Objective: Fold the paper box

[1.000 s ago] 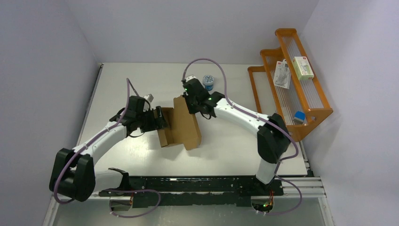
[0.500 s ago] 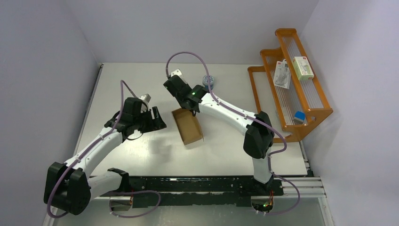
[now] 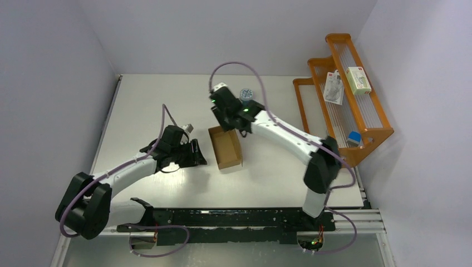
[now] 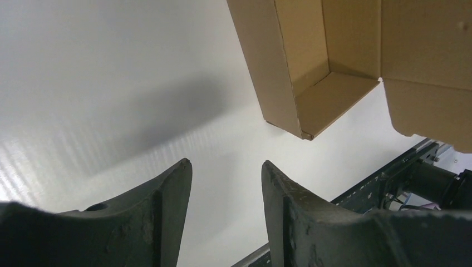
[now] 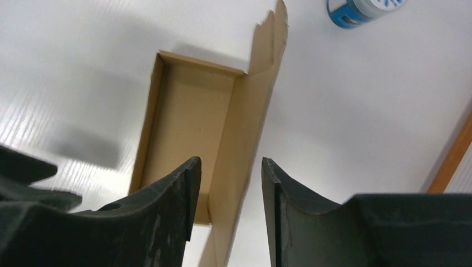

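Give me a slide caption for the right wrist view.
Open right gripper hovers above the open-topped paper box, one flap standing up, a blue-and-white tin beyond.

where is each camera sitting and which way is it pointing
Top external: fixed above and behind, looking down on the table and cardboard box; left arm and right arm show.
Left wrist: on the left arm, looking past the left end effector at the box's corner.
Right wrist: over the box, looking down into it past the right end effector; tin at top.
Shared: all three see the box.
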Controlling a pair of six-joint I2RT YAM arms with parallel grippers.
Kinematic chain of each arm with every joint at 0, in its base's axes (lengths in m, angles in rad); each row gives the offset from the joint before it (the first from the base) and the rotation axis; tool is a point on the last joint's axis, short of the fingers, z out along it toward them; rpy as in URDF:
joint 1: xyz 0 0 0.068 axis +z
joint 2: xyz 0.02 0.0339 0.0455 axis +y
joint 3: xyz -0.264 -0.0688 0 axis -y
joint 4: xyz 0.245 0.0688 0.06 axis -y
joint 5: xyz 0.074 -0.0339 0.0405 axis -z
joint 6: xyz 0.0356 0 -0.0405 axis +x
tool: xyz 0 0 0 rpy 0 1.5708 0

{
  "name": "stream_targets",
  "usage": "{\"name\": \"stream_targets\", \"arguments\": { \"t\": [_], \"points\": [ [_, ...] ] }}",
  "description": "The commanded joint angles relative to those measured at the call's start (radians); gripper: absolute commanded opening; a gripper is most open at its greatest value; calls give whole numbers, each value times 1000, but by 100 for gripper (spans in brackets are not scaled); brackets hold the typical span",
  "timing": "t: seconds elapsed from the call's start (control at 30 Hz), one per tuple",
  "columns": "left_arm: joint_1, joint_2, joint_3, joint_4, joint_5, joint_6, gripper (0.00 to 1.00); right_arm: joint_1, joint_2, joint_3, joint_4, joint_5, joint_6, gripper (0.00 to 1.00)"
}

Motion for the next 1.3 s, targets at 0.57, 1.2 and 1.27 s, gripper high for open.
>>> {"name": "stream_targets", "arguments": {
  "t": [0.57, 1.2, 1.27],
  "points": [
    [-132, 206, 5, 240, -69, -54, 52, -424, -418, -758, 551, -439, 141, 54],
    [-163, 285, 58, 227, -103, -26, 50, -283, -134, -916, 891, -631, 149, 51],
    [-171, 290, 61, 229, -102, -30, 49, -267, -130, -925, 902, -628, 157, 51]
  ]
}}
